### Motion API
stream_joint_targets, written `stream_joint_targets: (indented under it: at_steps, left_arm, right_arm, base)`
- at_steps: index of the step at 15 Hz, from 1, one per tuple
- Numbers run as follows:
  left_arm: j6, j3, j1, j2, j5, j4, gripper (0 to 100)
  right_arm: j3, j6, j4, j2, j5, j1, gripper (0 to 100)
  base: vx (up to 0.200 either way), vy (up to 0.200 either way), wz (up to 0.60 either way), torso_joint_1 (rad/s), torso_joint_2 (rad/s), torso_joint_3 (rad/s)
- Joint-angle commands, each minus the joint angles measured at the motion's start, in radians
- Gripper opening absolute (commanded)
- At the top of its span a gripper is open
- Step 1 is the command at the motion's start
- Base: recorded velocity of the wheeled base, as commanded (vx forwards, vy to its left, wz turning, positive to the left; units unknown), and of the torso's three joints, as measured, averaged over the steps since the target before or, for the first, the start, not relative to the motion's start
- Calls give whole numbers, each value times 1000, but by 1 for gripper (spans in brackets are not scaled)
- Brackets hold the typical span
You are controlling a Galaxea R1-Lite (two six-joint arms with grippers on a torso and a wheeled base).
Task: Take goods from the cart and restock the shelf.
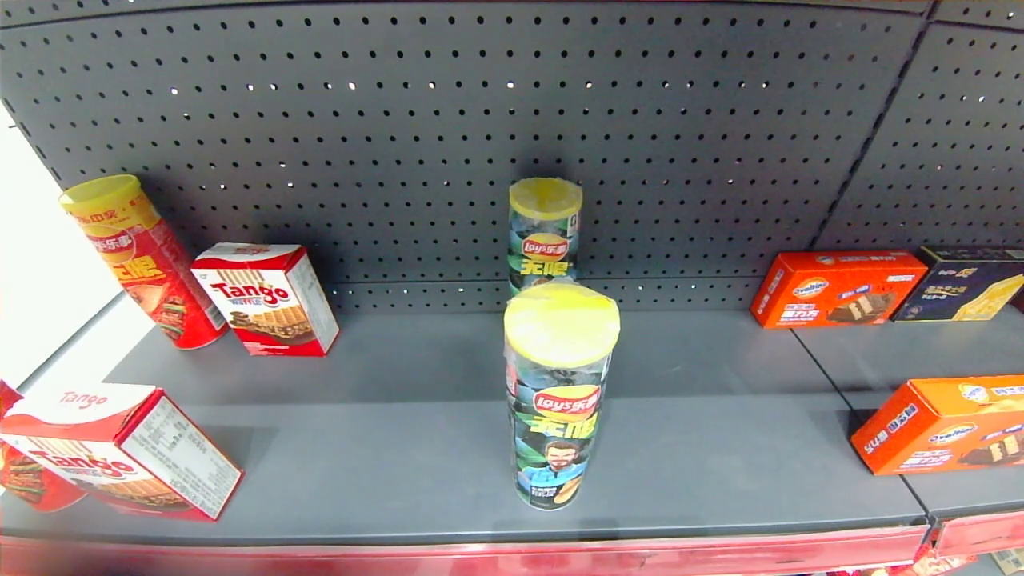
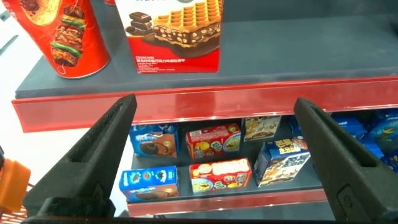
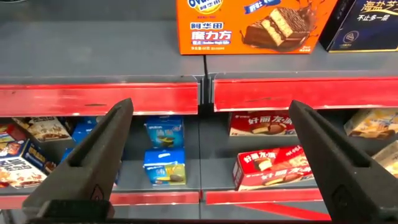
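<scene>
Two tall chip cans with yellow lids stand upright in the middle of the grey shelf: one near the front, one behind it by the pegboard. At the left stand a red chip can and a red-and-white wafer box; another wafer box sits at the front left. My left gripper is open below the shelf's red front edge, facing the red can and wafer box. My right gripper is open too, below the orange box.
Orange boxes and a dark box lie on the shelf's right section. Lower shelves hold several blue, red and white snack boxes. A pegboard wall backs the shelf. Bare room lies either side of the front chip can.
</scene>
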Motion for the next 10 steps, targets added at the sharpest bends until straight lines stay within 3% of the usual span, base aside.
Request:
stream_joint_targets:
  at_steps: [1, 3, 4, 10]
  left_arm:
    - [1, 0, -1, 2, -2, 2, 100]
    - [0, 0, 0, 1, -1, 2, 100]
    - [1, 0, 0, 1, -1, 0, 100]
    - [4, 0, 0, 1, -1, 0, 100]
  right_arm:
    - [0, -5, 2, 3, 2, 0, 100]
    - [0, -8, 0, 3, 2, 1, 100]
    - [0, -10, -2, 3, 2, 0, 100]
    - [0, -8, -2, 2, 2, 1, 100]
  base:
    - [0, 0, 0, 0, 0, 0]
    - [0, 0, 0, 0, 0, 0]
    - [0, 0, 600, 2, 2, 2]
    - [0, 0, 0, 0, 0, 0]
